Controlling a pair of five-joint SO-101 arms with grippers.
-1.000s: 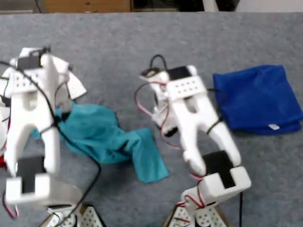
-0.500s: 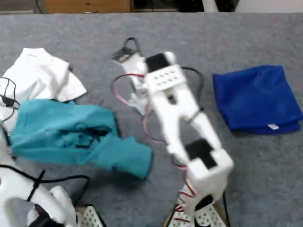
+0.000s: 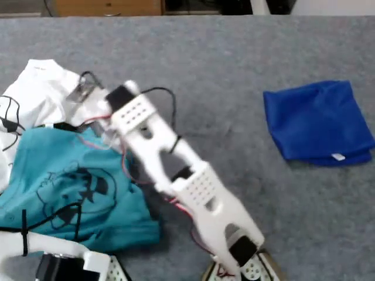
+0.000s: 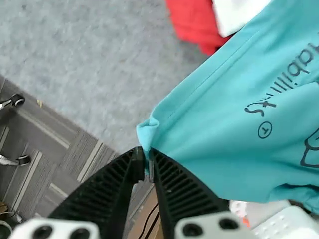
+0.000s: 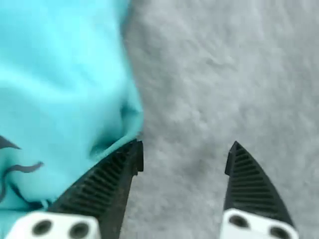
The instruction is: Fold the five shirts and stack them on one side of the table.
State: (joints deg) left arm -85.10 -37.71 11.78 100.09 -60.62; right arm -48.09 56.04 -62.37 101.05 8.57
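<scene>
Grips a hem corner of the teal shirt (image 4: 239, 114) w/ left pincer (image 4: 146, 167), jaws pressed shut on the cloth, at the shirt's near-left edge, about at the near rim of the table (image 3: 222, 64). Has pulled that corner back & leftward in the last sec. Was crumpled in mid-table before; lies now nearly flat, print facing up.

Has swung right arm over from the centre to the teal shirt's far-right edge. Holds right pincer (image 5: 184, 154) wide open there, one jaw at the shirt border, the other over bare table, nothing gripped yet. Means, prob., spreading step almost done; folding of this shirt can begin once a 2nd corner is taken.

Beyond the teal shirt, touching its far edge: white shirt (image 3: 44, 82), unfolded. Beside the teal shirt in left wrist view: a bit of red shirt (image 4: 192, 22), also loose. Well apart to the right of the teal shirt: blue shirt (image 3: 319, 120), already folded, alone as start of the stack. So approx. one of five done. Risks dragging the white shirt along if the teal one is pulled more.
</scene>
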